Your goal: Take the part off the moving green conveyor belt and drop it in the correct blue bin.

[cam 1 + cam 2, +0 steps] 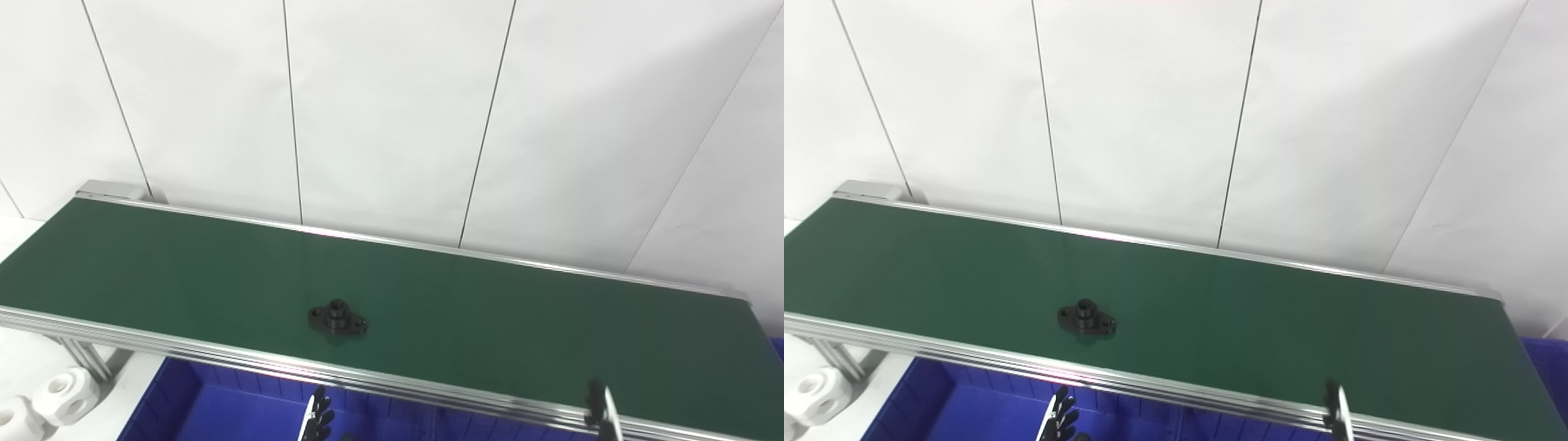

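Note:
A black flanged part (337, 318) with a raised round hub lies on the green conveyor belt (490, 306), near its front rail and left of centre. Only the fingertips of my left hand (316, 419) show at the bottom edge, over the blue bin (214, 404), below and slightly left of the part. The tip of my right hand (601, 413) pokes up at the bottom right, by the belt's front rail. Both hands are mostly cut off by the frame, and nothing is seen in either.
Aluminium rails (380, 380) edge the belt. A second blue bin (1546, 361) shows at the right end of the belt. White ring-shaped parts (61, 386) lie on the table at the lower left. A white panelled wall stands behind.

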Available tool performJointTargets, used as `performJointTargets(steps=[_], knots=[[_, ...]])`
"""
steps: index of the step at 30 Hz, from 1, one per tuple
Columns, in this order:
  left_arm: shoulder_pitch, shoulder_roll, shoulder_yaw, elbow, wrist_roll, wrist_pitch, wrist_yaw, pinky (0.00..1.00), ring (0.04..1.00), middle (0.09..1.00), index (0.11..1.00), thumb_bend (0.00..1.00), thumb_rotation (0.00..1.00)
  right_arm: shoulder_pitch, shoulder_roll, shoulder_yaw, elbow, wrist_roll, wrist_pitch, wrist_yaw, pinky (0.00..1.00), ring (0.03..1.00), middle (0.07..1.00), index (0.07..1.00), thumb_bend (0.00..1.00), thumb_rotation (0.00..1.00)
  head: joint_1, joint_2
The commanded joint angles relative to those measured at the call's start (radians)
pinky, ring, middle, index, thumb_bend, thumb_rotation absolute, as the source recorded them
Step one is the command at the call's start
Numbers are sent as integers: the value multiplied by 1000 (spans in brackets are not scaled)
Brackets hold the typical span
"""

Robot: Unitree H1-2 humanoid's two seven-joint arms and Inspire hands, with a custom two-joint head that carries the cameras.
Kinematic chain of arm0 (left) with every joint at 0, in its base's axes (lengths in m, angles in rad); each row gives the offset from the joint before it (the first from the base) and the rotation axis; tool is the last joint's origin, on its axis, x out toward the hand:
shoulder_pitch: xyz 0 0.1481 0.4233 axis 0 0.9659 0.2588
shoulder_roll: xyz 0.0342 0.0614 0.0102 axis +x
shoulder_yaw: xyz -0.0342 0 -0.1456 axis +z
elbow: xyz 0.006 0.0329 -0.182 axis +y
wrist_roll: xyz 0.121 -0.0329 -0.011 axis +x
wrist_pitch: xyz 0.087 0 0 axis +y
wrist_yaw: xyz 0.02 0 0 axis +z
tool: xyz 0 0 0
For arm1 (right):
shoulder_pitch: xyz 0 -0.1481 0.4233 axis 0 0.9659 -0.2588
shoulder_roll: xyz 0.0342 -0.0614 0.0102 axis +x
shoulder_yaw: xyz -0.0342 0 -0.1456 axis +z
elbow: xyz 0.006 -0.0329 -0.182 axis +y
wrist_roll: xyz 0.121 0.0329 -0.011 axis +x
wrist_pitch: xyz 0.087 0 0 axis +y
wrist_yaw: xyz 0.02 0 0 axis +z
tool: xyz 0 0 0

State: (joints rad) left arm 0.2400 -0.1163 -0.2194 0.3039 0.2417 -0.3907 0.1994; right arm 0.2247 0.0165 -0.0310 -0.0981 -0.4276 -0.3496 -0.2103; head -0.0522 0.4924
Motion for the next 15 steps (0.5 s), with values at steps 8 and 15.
performJointTargets(steps=[8, 15], knots=[[17, -90, -49, -66, -11, 8, -23, 943, 938, 978, 1000, 382, 872, -190, -32, 70, -101, -318, 339, 105, 645, 821, 921, 947, 897, 713, -29, 36], [22, -82, -52, -96, 0, 25, -31, 938, 929, 986, 1000, 378, 894, -349, -46, 175, -41, -503, 523, 192, 580, 748, 857, 899, 945, 611, -46, 52]])
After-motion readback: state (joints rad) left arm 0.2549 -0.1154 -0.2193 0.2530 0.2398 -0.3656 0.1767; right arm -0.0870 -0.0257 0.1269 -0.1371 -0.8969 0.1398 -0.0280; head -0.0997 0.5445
